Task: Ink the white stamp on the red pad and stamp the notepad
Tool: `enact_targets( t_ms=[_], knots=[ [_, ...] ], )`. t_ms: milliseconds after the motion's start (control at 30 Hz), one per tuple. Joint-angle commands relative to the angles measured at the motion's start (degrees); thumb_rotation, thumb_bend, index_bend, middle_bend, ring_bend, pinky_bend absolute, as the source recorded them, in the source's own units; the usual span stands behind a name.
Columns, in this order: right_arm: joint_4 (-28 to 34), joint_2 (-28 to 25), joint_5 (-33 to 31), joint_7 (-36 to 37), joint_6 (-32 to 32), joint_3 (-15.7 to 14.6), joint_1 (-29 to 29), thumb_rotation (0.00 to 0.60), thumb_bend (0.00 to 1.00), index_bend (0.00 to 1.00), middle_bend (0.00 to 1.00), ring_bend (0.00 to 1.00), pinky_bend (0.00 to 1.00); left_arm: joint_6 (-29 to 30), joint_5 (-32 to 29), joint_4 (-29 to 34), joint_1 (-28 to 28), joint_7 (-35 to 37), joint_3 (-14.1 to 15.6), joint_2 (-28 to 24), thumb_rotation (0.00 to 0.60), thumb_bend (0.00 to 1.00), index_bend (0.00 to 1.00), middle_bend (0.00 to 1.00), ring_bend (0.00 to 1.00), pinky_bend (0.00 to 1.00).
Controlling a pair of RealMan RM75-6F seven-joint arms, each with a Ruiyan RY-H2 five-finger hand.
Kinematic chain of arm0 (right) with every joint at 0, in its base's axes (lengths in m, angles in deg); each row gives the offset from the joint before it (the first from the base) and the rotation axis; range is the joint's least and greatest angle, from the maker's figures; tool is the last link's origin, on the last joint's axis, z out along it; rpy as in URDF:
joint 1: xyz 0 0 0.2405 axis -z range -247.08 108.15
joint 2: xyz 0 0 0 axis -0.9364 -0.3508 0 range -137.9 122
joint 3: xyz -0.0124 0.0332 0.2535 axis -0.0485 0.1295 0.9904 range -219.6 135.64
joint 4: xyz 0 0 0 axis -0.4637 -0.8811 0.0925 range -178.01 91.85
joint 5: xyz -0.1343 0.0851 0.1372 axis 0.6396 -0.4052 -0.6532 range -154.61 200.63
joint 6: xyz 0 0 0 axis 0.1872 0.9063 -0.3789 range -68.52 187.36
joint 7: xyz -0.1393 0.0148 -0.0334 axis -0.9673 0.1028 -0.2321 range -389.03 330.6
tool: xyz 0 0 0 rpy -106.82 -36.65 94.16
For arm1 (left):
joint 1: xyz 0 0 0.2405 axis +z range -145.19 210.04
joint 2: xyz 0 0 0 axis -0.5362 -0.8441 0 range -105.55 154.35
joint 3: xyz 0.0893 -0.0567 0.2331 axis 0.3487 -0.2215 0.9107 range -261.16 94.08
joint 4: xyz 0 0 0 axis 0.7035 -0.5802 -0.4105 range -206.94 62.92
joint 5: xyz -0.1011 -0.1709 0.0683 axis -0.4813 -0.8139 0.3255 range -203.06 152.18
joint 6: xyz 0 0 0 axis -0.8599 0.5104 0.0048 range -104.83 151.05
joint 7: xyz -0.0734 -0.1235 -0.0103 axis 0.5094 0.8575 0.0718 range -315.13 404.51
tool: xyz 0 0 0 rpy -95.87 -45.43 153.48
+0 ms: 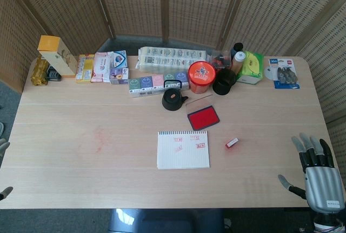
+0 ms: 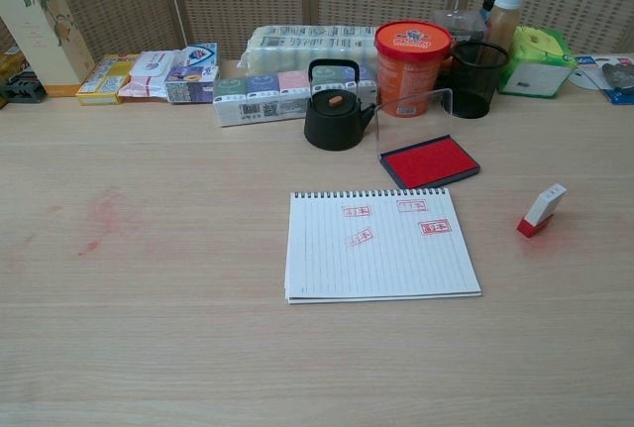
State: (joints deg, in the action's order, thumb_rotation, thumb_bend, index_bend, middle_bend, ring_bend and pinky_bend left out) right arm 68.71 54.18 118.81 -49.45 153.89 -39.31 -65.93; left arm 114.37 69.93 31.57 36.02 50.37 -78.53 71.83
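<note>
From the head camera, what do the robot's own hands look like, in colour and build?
The right hand has a silver-grey metal palm with a lined texture and dark grey to black fingers with lighter tips. A white cuff shows at its wrist. Of the left hand, only small grey and dark parts appear at the picture's edge, too little to describe. A small white label is visible on the right hand.

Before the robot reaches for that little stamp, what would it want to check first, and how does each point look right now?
1. White stamp free on the table, nothing holding it: ok.
2. Red pad lid open, ink exposed: ok.
3. Notepad lying flat, blank lines left below its four red marks: ok.
4. Right hand empty, fingers apart: ok.
5. Left hand barely in view: cannot tell.
</note>
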Motion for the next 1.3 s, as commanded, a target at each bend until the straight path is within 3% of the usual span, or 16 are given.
enact_targets(
  t_ms=[33,500,600,633,700,767,833,867,967,1100,1300],
  knots=[
    [-0.3,0.2,0.3,-1.1,0.1,0.0,0.0,0.515,0.00,0.01,0.00,0.00,0.04,-0.1,0.0,0.0,0.0,0.0,0.0,0.0,0.600,0.00,0.00,0.00,0.00,0.01],
    [-1.1,0.9,1.3,-2.9,-0.3,-0.2,-0.2,0.519,0.00,0.01,0.01,0.00,0.04,-0.3,-0.2,0.1,-0.1,-0.3,-0.1,0.1,0.600,0.00,0.00,0.00,0.00,0.01],
    [-1.9,1.3,1.8,-2.3,-0.4,0.2,-0.7,0.519,0.00,0.01,0.17,0.12,0.06,-0.4,-0.7,0.1,-0.1,0.0,-0.1,0.1,0.600,0.00,0.00,0.00,0.00,0.01],
    [-2.4,1.7,1.9,-1.8,-0.3,0.7,-1.1,0.522,0.00,0.01,0.29,0.23,0.12,-0.4,-0.9,0.1,-0.1,0.1,-0.2,0.0,0.600,0.00,0.00,0.00,0.00,0.01],
    [-5.4,3.2,2.8,-0.4,-0.9,2.3,-3.1,0.552,0.00,0.01,0.54,0.47,0.36,-0.5,-1.5,0.1,-0.2,0.4,-0.5,-0.1,0.600,0.00,0.00,0.00,0.00,0.01],
    [-7.3,3.7,3.1,1.1,-2.5,2.6,-4.5,0.594,0.00,0.01,0.77,0.75,0.73,-0.8,-1.9,0.2,-0.3,0.5,-0.6,-0.1,0.600,0.00,0.00,0.00,0.00,0.01],
    [-8.6,3.9,3.6,1.9,-4.5,2.7,-6.1,0.600,0.00,0.01,0.87,0.90,0.94,-1.2,-2.2,0.3,-0.5,0.4,-0.7,-0.1,0.600,0.00,0.00,0.00,0.00,0.01],
    [-9.4,4.0,4.0,2.5,-6.1,2.7,-7.2,0.600,0.00,0.01,0.92,0.96,0.99,-1.4,-2.4,0.3,-0.6,0.3,-0.7,-0.1,0.600,0.00,0.00,0.00,0.00,0.01],
    [-11.4,4.5,4.7,4.4,-9.8,2.6,-10.1,0.600,0.03,0.00,0.99,1.00,1.00,-1.9,-2.8,0.3,-0.8,0.1,-0.8,0.1,0.600,0.00,0.00,0.00,0.00,0.01],
    [-14.0,5.7,5.6,7.2,-14.6,2.5,-14.0,0.600,0.10,0.00,1.00,1.00,1.00,-2.4,-3.5,0.3,-1.0,0.0,-1.0,0.1,0.600,0.00,0.00,0.00,0.00,0.01],
    [-18.1,7.8,4.7,8.3,-21.8,2.7,-19.1,0.600,0.22,0.12,1.00,1.00,1.00,-3.0,-4.4,0.5,-1.3,-0.2,-1.3,0.2,0.600,0.00,0.00,0.00,0.00,0.01]
  ],
)
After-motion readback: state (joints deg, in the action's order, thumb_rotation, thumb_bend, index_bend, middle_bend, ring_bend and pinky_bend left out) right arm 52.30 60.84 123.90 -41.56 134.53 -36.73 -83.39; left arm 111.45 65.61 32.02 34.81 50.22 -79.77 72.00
